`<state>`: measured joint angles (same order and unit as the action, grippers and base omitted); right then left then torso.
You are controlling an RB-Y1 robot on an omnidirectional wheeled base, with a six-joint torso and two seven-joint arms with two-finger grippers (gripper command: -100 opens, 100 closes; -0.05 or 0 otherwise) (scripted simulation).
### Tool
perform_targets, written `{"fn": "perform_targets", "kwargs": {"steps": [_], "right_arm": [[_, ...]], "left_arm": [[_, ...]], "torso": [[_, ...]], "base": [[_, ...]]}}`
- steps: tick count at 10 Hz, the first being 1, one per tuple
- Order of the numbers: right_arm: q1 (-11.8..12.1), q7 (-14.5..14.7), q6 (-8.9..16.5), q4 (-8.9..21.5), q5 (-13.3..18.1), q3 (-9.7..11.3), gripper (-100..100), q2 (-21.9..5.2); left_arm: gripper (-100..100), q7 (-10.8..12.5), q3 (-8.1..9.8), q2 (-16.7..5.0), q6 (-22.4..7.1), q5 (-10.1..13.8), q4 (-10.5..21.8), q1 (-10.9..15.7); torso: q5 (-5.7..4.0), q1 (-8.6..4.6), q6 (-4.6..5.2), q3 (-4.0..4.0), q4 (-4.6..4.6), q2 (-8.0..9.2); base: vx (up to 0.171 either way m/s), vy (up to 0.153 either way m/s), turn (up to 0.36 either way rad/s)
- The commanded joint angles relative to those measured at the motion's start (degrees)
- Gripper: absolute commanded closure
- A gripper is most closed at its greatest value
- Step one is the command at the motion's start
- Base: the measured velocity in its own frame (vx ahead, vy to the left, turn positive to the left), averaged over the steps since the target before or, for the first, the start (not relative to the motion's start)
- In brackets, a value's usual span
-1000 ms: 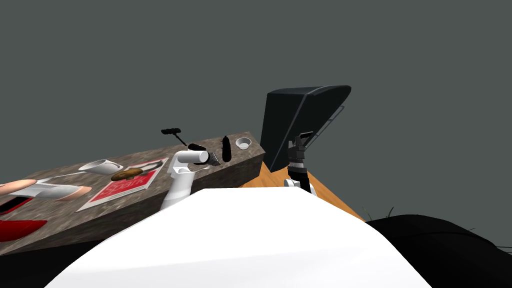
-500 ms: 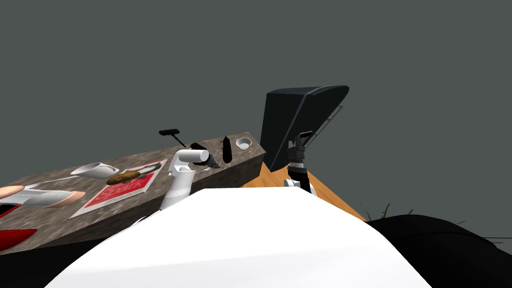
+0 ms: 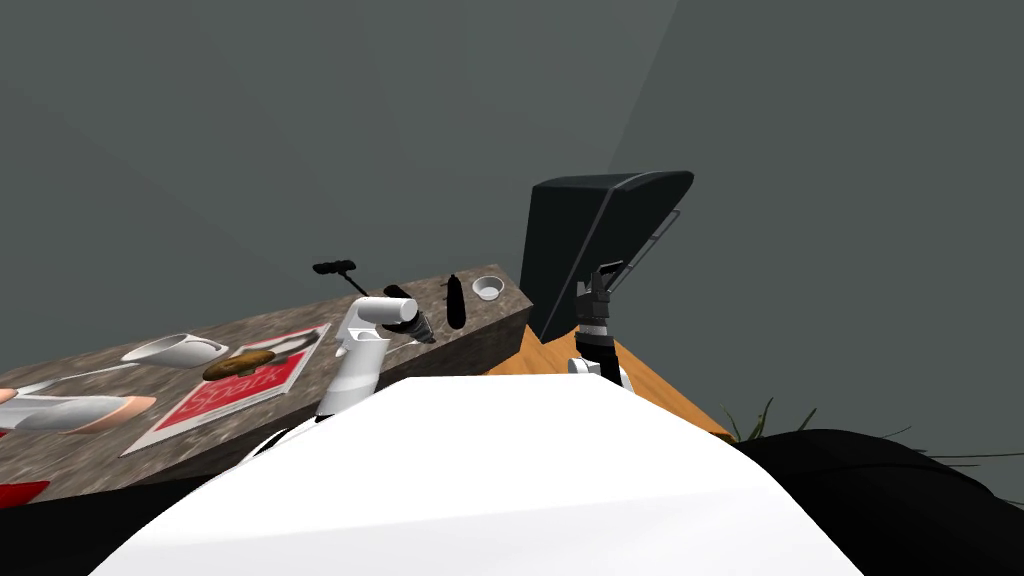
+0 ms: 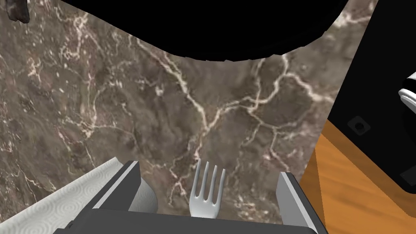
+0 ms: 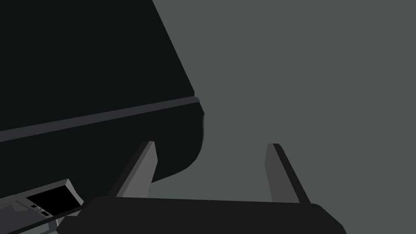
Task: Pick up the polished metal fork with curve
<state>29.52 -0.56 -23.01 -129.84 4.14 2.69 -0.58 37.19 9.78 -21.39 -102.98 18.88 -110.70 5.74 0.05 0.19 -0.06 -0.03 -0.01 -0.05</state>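
Fork [image 4: 207, 196] on marble top [image 4: 203, 101] btwn left claw's [image 4: 208, 170] spread fingers; right claw [image 5: 211, 143] spread too.

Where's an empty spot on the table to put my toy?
The table is bare ahead of the fork, up to the black shape. A paper towel lies beside the fork. The left end is crowded: magazine, cup, brown lump.

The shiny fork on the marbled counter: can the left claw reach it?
Probably yes: the silvery metal fork lies between the fingers of the open left claw, nothing covering it; a white patterned roll sits beside one finger.
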Motion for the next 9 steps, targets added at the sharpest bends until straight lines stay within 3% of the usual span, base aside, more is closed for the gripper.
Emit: {"fn": "perform_targets", "kwargs": {"steps": [1,2,3,6,7,8,9], "right_arm": [[0.00,0.00,0.00,0.00,0.00,0.00,0,0.00],[0.00,0.00,0.00,0.00,0.00,0.00,0,0.00],[0.00,0.00,0.00,0.00,0.00,0.00,0,0.00],[0.00,0.00,0.00,0.00,0.00,0.00,0,0.01],[0.00,0.00,0.00,0.00,0.00,0.00,0,0.01],[0.00,0.00,0.00,0.00,0.00,0.00,0,0.01],[0.00,0.00,0.00,0.00,0.00,0.00,0,0.01]], "left_arm": [[-100,0.00,0.00,0.00,0.00,0.00,0.00,0.00],[0,0.02,-0.03,-0.04,-0.24,0.00,0.04,0.03],[-100,-0.56,-0.22,0.25,1.87,-0.46,2.07,-0.04],[-100,-1.29,-0.48,0.61,4.48,-1.02,4.62,-0.12],[-100,-1.16,-0.35,0.49,3.86,-0.83,4.02,-0.24],[100,-1.24,-0.36,0.50,4.12,-0.85,4.17,-0.23],[100,-1.23,-0.36,0.50,4.10,-0.85,4.16,-0.23]], "torso": [[0.00,0.00,0.00,0.00,0.00,0.00],[-0.02,-0.09,0.00,0.01,0.00,0.02],[-0.03,-0.16,0.00,0.01,0.01,0.02],[-0.05,-0.21,0.00,0.01,0.00,0.02],[-0.04,-0.21,0.00,0.01,0.00,0.02],[-0.05,-0.20,0.00,0.02,0.01,0.03],[-0.05,-0.20,0.00,0.02,0.01,0.03]], "base": [[0.002,0.020,-0.008],[0.000,0.000,0.000],[0.000,0.000,0.000],[0.001,-0.006,-0.003],[0.000,0.000,0.000],[0.000,0.000,0.000],[0.000,0.000,0.000]]}}
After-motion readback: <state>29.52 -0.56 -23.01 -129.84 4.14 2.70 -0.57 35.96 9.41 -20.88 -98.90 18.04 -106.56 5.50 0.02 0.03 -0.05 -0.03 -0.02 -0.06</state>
